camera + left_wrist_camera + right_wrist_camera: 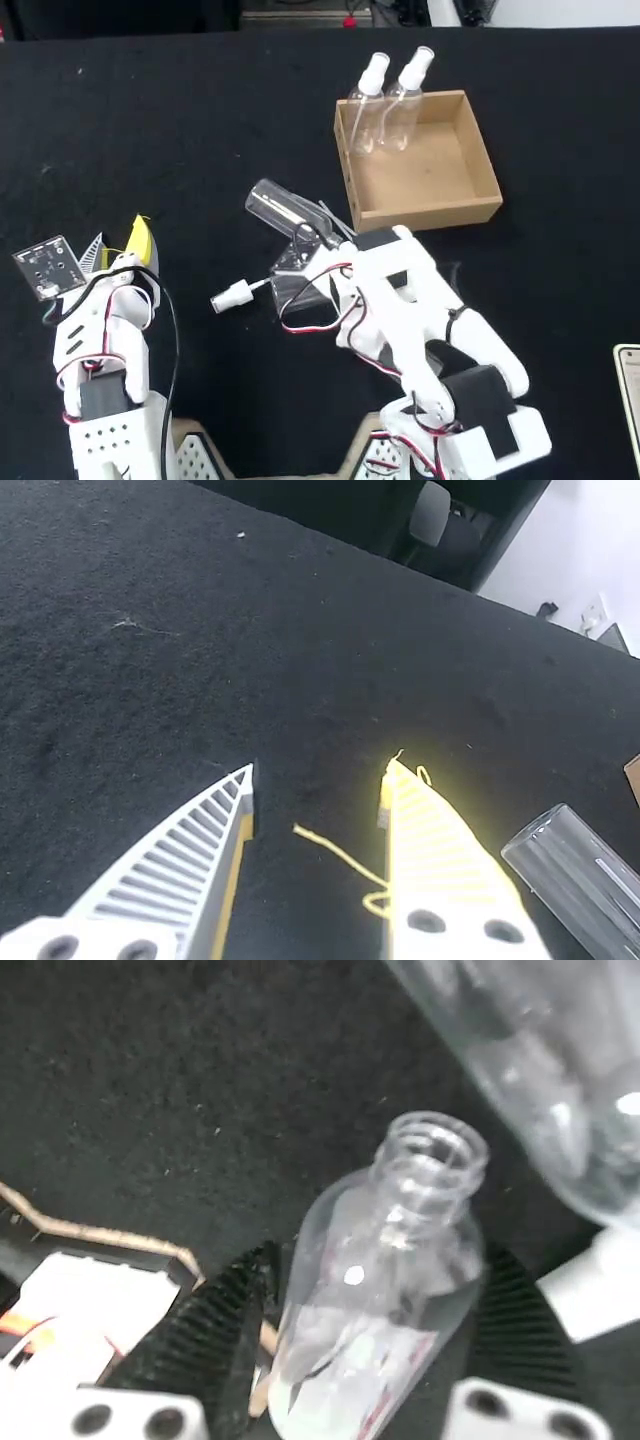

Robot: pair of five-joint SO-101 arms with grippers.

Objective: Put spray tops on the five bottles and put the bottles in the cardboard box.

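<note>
right tool (375,1285) closing around an uncapped bottle (400,1260) | left tool (318,778) open over the counter (150,630), 8 o'clock | loose spray top (232,296) at your right tool's 9 o'clock | two capped bottles (365,120) in box (430,213), 1 o'clock

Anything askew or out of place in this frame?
Two capped bottles sit in the cardboard box with their spray tops poking over its far wall. Another bottle lies on its side beside the box, and a loose spray top lies on the table.
</note>
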